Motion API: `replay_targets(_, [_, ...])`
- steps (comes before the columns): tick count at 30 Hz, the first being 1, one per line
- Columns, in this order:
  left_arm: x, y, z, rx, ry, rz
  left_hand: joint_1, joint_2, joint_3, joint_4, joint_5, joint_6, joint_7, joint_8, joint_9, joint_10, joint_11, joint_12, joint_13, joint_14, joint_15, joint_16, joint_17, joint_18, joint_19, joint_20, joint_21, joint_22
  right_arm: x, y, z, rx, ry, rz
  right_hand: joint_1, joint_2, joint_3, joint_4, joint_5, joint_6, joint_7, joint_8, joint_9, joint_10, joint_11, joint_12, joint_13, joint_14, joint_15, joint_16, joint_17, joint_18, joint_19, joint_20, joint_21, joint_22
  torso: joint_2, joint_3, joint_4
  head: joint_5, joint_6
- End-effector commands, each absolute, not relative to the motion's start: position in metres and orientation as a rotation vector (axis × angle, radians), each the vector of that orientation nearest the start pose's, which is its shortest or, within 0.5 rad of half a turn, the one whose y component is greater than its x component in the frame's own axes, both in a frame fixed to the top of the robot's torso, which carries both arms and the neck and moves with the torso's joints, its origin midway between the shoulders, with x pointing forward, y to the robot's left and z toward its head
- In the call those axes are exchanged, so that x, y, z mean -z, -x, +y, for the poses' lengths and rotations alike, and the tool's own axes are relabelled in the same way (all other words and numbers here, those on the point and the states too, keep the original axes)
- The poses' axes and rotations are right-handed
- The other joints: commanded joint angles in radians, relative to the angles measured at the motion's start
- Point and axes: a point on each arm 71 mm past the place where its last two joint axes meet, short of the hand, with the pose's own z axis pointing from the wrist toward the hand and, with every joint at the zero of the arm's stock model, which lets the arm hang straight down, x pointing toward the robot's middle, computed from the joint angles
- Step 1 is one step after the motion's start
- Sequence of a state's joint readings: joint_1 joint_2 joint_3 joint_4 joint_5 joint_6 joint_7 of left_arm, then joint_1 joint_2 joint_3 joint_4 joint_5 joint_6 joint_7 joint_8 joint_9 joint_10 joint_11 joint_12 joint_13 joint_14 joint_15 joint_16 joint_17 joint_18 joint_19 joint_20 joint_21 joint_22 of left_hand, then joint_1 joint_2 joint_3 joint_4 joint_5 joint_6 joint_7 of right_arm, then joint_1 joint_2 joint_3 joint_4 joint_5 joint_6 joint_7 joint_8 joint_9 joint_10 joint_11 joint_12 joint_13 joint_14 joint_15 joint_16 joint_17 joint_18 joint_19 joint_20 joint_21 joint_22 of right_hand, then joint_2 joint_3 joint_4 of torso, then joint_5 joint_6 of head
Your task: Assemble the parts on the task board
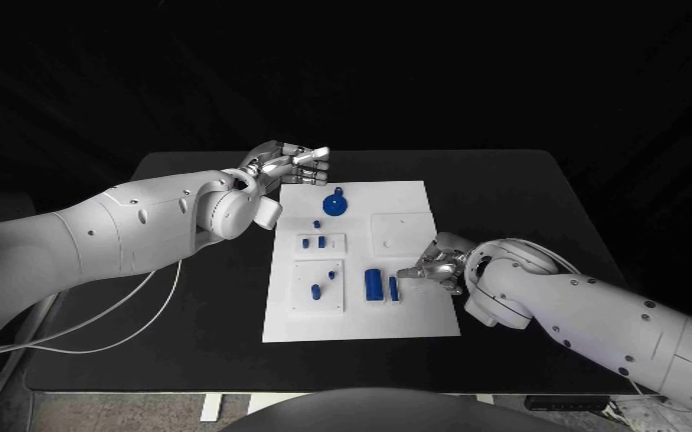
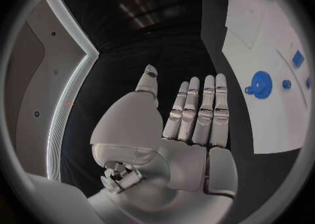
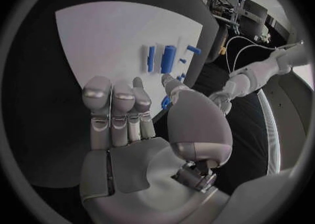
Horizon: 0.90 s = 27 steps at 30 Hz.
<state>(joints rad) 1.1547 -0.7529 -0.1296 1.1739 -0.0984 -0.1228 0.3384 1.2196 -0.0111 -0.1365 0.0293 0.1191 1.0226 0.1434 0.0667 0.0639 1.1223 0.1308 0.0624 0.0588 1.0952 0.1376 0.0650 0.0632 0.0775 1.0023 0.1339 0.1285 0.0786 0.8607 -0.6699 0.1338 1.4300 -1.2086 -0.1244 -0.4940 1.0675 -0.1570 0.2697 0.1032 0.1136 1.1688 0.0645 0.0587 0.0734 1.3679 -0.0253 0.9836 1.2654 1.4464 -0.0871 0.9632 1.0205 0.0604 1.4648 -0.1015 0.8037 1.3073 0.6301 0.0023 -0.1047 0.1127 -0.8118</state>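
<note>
Board: task board (image 1: pixel 418 312) carries eight blue parts, one a gear (image 1: pixel 335 204).
Left hand (image 1: pixel 293 164): beside board's far corner, fingers straight, holding nothing.
Right hand (image 1: pixel 440 267): at board's edge, fingers loose, holding nothing.

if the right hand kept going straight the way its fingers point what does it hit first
Probably the thin blue bar lying on the task board, with the thicker blue cylinder just beyond it. The right hand hovers at the board's right edge, fingers pointing toward them; its height is unclear.

Black table (image 1: pixel 519 212), white task board (image 1: pixel 411 317) lying flat at its middle
</note>
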Motion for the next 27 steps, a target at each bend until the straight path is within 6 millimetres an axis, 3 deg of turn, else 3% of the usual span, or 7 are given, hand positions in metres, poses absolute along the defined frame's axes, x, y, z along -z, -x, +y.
replay_targets(1, [0.251,-0.524,0.267,1.355,1.111,1.523,0.0,0.01,-0.001,-0.006,0.007,0.007,-0.001,-0.001,0.001,0.008,0.001,-0.001,0.0,0.01,0.002,-0.004,0.0,-0.01,-0.004,-0.006,0.001,-0.001,0.305,-0.452,-0.16,-0.781,-0.471,2.106,0.01,0.027,-0.047,-0.021,0.049,-0.01,0.002,0.005,0.0,-0.016,-0.001,-0.025,-0.015,-0.007,0.001,-0.033,-0.025,0.001,0.023,-0.006,-0.056,0.084,-0.005,-0.003,-0.0021,-0.001,0.011])
replay_targets(4, [0.251,-0.526,0.271,1.343,1.121,1.502,0.001,0.015,-0.005,-0.011,0.007,0.01,-0.002,-0.001,0.001,0.01,0.0,-0.001,0.0,0.011,0.001,-0.004,0.0,-0.012,-0.005,-0.007,0.0,-0.002,0.293,-0.468,-0.167,-0.903,-0.54,2.019,0.025,0.096,-0.17,-0.084,0.164,-0.014,0.003,0.005,-0.001,-0.059,0.002,-0.172,-0.119,-0.021,0.002,-0.151,-0.111,0.009,0.003,-0.005,-0.263,0.013,-0.012,-0.0064,-0.0063,0.002,0.022])
replay_targets(6, [0.252,-0.529,0.274,1.332,1.129,1.487,0.004,0.018,-0.005,-0.013,0.007,0.011,-0.002,-0.001,0.001,0.012,0.0,-0.001,0.0,0.012,0.001,-0.004,0.0,-0.013,-0.007,-0.007,-0.001,-0.002,0.285,-0.481,-0.175,-0.984,-0.609,1.951,0.055,0.133,-0.2,-0.119,0.166,-0.022,0.006,0.005,-0.002,-0.111,0.007,-0.332,-0.252,-0.044,0.008,-0.224,-0.157,0.02,-0.032,0.002,-0.513,-0.091,-0.015,-0.0081,-0.0087,0.002,0.03])
replay_targets(12, [0.252,-0.535,0.279,1.308,1.146,1.454,0.034,0.033,-0.013,-0.043,0.007,0.016,-0.004,-0.002,0.001,0.015,-0.003,-0.001,0.0,0.022,-0.003,-0.003,0.0,-0.021,-0.013,-0.01,-0.007,-0.003,0.27,-0.518,-0.199,-1.133,-0.793,1.757,0.104,0.181,-0.215,-0.189,0.178,-0.052,0.025,0.004,-0.006,-0.156,0.03,-0.534,-0.548,-0.109,0.045,-0.464,-0.313,0.014,-0.079,0.039,-0.731,-0.328,-0.028,-0.0034,-0.0117,-0.003,0.059])
replay_targets(19, [0.244,-0.548,0.278,1.297,1.14,1.424,0.034,0.034,-0.019,-0.039,0.008,0.012,-0.009,-0.002,0.001,0.006,-0.002,-0.001,0.0,-0.024,0.001,-0.005,-0.001,-0.019,-0.022,-0.004,-0.015,-0.005,0.262,-0.547,-0.222,-1.262,-0.98,1.546,0.116,0.194,-0.139,-0.246,0.181,-0.141,0.07,0.003,-0.012,-0.253,0.147,-0.918,-1.147,-0.302,0.191,-0.901,-0.704,0.02,-0.442,0.189,-0.743,-0.799,-0.045,0.0088,-0.005,0.002,0.099])
replay_targets(26, [0.243,-0.558,0.274,1.29,1.153,1.401,0.038,0.033,-0.017,-0.036,0.01,0.008,-0.013,-0.002,0.001,-0.015,0.0,-0.002,-0.001,-0.037,0.002,-0.005,-0.001,-0.012,-0.023,0.002,-0.019,-0.004,0.258,-0.559,-0.232,-1.319,-1.053,1.44,0.11,0.218,-0.111,-0.284,0.184,-0.207,0.044,0.001,-0.014,-0.303,0.152,-0.924,-1.208,-0.333,0.204,-0.901,-0.96,0.089,-0.443,0.265,-0.731,-1.167,-0.052,0.0182,0.0016,-0.002,0.133])
replay_targets(27, [0.245,-0.556,0.276,1.275,1.136,1.436,-0.345,0.011,0.136,-0.029,-0.119,-0.303,-0.143,-0.067,-0.064,-0.342,-0.131,-0.062,-0.059,-0.353,-0.138,-0.065,-0.063,-0.078,-1.002,-0.134,-0.129,-0.079,0.263,-0.557,-0.231,-1.198,-1.023,1.527,-0.241,0.157,-0.27,-0.103,-0.114,-1.169,-0.065,-0.059,-0.073,-0.621,0.025,-0.984,-1.265,-0.668,0.087,-0.963,-1.021,-0.06,-0.753,0.102,-0.804,-1.307,-0.047,0.0118,-0.0033,0.001,0.12])
